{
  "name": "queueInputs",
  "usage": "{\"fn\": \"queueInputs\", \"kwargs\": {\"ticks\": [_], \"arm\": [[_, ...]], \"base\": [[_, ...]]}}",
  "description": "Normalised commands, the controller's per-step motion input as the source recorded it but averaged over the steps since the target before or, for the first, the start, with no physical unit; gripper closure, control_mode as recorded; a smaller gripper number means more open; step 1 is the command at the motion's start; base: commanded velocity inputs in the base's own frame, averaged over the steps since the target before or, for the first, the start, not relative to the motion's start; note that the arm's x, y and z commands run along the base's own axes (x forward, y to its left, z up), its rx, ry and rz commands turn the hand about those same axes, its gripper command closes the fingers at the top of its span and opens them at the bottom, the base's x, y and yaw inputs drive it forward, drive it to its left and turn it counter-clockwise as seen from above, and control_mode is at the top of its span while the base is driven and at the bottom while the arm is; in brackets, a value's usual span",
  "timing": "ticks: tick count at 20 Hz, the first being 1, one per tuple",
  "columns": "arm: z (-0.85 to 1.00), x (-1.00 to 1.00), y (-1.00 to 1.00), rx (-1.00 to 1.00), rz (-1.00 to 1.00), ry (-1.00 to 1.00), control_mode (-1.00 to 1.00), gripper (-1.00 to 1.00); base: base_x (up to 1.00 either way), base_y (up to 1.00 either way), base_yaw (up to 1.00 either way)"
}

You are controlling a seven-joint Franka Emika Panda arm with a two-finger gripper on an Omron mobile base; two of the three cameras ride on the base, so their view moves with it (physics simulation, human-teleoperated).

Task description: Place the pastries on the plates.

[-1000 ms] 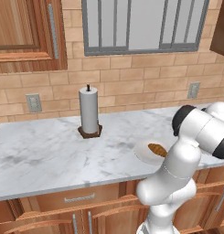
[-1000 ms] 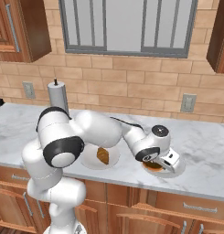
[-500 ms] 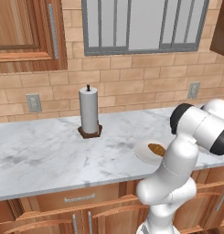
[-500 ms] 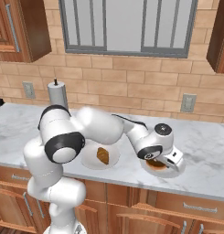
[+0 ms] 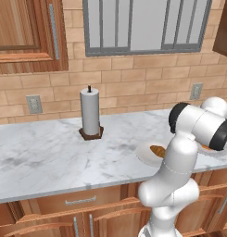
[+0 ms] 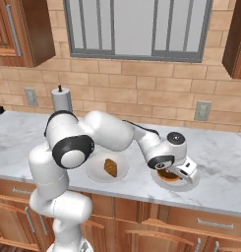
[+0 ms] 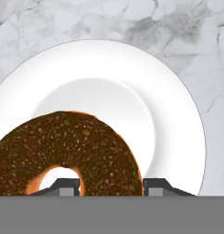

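The pincer (image 7: 109, 186) is clenched on the doughnut (image 7: 67, 151), with the two dark finger tips at the bottom of the hand view bracketing one side of the ring. The doughnut hangs over the right-hand plate (image 7: 173, 105), toward the lower left of that frame; whether it already touches the plate cannot be told. In the right base view the pincer (image 6: 173, 170) sits low over the same plate (image 6: 188, 183) at the lower right of the frame.

Procedure for the step in hand, as a judgement:
1. Lower the doughnut until its underside rests on the flat centre of the plate, not on the raised rim.
2. Shift it toward the plate's middle first; it currently sits off-centre.
3. Release the fingers fully before lifting, then withdraw straight up so the glaze does not drag the ring along.

The croissant (image 6: 110, 167) already lies on the other plate (image 6: 95, 170), left of centre in the right base view. In the left base view that plate (image 5: 145, 154) appears at the lower right, partly behind the arm. The task is judged nearly complete.

The table (image 6: 230, 162) is white marble with grey veining, set on wooden cabinets. A paper-towel holder (image 5: 91, 113) stands upright near the centre of the left base view, well apart from the plates. The back wall is tan brick with a window (image 5: 147, 23) and outlets (image 6: 202, 110).
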Motion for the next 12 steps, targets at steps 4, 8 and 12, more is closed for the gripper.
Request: {"fn": "queueInputs", "kwargs": {"ticks": [4, 8, 12], "arm": [[-0.31, 0.00, 0.00, 0.00, 0.00, -0.02, -1.00, 1.00], [-0.02, -0.03, 0.00, 0.00, 0.00, -0.01, -1.00, 1.00], [0.00, -0.06, 0.00, 0.00, 0.00, -0.01, -1.00, -1.00]], "base": [[0.00, 0.00, 0.00], [0.00, 0.00, 0.00], [0.00, 0.00, 0.00]]}}
